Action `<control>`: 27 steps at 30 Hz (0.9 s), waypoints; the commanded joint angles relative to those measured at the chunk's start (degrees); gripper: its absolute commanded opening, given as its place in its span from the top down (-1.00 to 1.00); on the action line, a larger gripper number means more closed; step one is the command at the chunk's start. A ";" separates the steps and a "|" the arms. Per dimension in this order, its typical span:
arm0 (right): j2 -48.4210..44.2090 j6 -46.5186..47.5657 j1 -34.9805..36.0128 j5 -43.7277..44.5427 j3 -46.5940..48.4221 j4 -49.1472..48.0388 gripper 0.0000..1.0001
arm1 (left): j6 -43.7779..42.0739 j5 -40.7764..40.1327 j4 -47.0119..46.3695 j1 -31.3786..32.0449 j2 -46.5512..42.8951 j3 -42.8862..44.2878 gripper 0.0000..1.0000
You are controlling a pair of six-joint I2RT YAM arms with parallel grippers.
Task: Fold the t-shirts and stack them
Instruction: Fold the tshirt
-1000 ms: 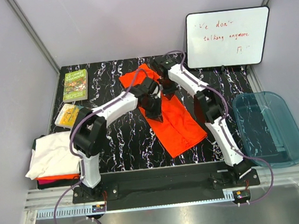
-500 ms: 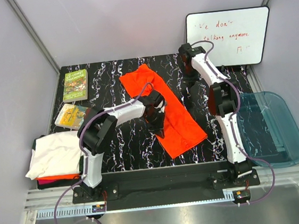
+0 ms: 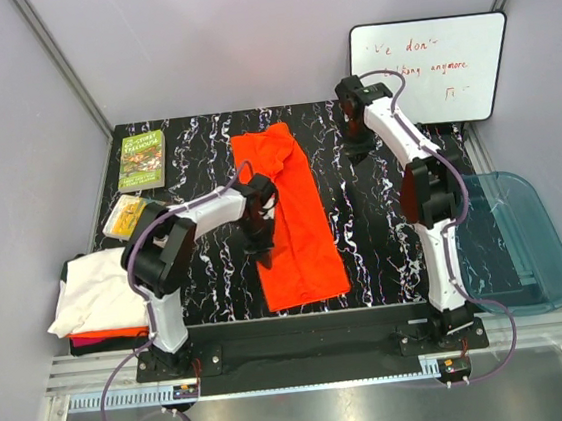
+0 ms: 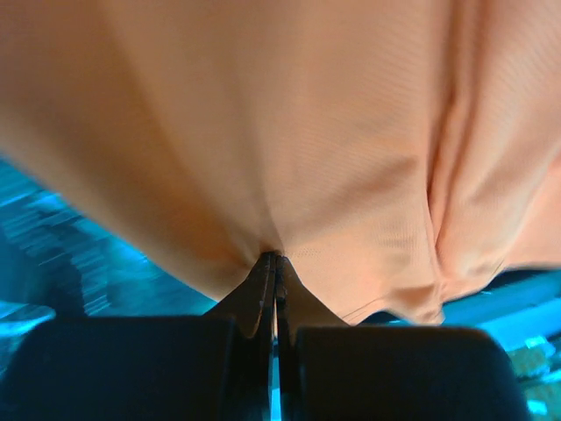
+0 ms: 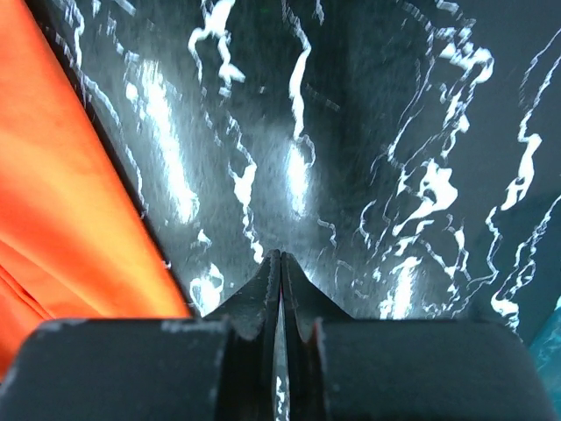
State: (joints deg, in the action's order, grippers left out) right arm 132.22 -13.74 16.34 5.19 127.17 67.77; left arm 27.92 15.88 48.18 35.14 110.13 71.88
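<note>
The bright orange t-shirt lies as a long folded strip down the middle of the black marbled table. My left gripper is at the strip's left edge, shut on a pinch of the orange cloth; in the left wrist view the cloth bunches at the closed tips. My right gripper is shut and empty over bare table, right of the shirt's far end. In the right wrist view it is apart from the shirt's edge. A white t-shirt tops a pile at the left, with a red-orange one under it. A dark shirt shows in part beneath them.
A green book and a small yellow packet lie at the far left. A whiteboard leans at the back right. A translucent blue tub sits off the table's right edge.
My left gripper has pulled the orange shirt left and toward the near edge, so the strip now lies straight. My right gripper has left the shirt and moved to the far right.
</note>
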 commanded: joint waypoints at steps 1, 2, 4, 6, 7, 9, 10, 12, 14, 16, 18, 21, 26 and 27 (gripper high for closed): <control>-5.04 0.73 0.01 -6.31 -3.68 -5.00 0.89 | -4.10 -6.82 6.22 -2.70 -4.83 -2.44 1.00; -4.87 0.21 0.01 -7.81 -3.69 -5.54 0.92 | -4.28 -7.78 7.35 -2.88 -6.14 -2.79 1.00; -3.56 -1.37 0.18 -11.93 -2.99 -7.46 1.00 | -4.80 -9.02 8.33 -2.97 -7.29 -4.02 1.00; -1.11 -1.73 1.49 -13.36 -1.33 -8.09 1.00 | -4.81 -9.55 9.03 -2.97 -9.05 -5.33 1.00; 0.13 -1.30 2.46 -13.19 1.82 -8.09 1.00 | -4.89 -9.46 9.12 -2.97 -9.66 -5.52 1.00; 4.42 0.02 5.26 -12.14 8.48 -7.83 1.00 | -5.24 -7.97 8.86 -2.88 -12.38 -5.43 1.00; 5.93 0.20 6.07 -11.96 10.96 -7.30 1.00 | -5.16 -7.62 8.86 -2.88 -13.61 -5.08 1.00; 10.48 0.03 7.47 -11.87 17.71 -7.12 1.00 | -4.72 -7.26 8.50 -2.88 -17.56 -3.68 1.00; 15.05 -1.55 8.09 -12.66 21.69 -7.30 1.00 | -4.37 -7.27 8.68 -2.97 -20.37 -2.01 1.00; 17.88 -3.66 8.10 -14.50 26.36 -8.17 1.00 | -3.58 -7.35 9.47 -2.97 -21.44 -1.13 1.00; 21.47 -5.41 8.10 -15.56 28.64 -8.79 1.00 | -2.79 -6.65 9.74 -2.88 -22.23 -0.51 1.00; 23.78 -6.65 8.27 -16.35 27.96 -9.85 1.00 | -2.00 -6.65 9.91 -2.97 -23.55 -0.33 1.00; 24.49 -6.92 8.45 -14.07 24.27 -10.64 1.00 | -1.20 -7.52 10.18 -2.97 -25.04 0.54 1.00; 24.40 -6.83 8.45 -12.59 23.30 -10.64 1.00 | -1.29 -7.70 10.26 -2.97 -25.14 0.81 1.00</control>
State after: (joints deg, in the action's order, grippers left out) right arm 157.27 -19.75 24.97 -10.17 152.22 58.08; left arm 25.58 8.71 57.89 32.10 87.77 70.15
